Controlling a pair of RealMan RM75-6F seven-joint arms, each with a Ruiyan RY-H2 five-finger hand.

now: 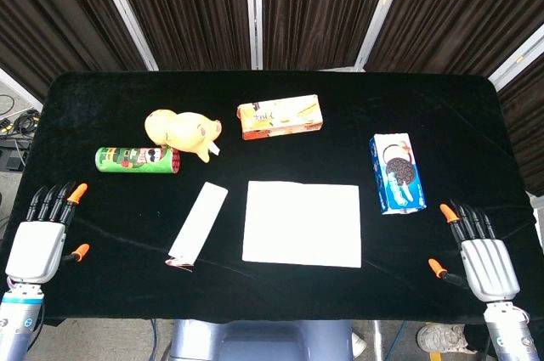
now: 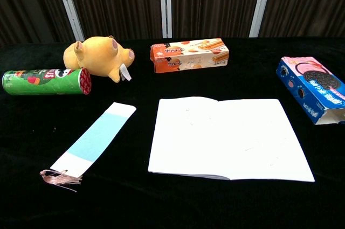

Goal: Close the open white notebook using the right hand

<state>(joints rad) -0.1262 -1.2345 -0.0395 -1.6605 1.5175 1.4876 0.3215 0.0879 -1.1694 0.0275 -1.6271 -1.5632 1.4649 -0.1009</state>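
white notebook [image 1: 302, 223] open flat | right hand [image 1: 486, 263] well apart | fingers [image 1: 473, 220] released, empty

green can [image 2: 45, 82] — lettering unreadable, no legible text

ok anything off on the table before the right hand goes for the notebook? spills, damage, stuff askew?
No spills or damage visible. The green chip can and yellow plush pig lie on their sides, and the bookmark sits askew left of the open white notebook. The right hand is open, off to its right.
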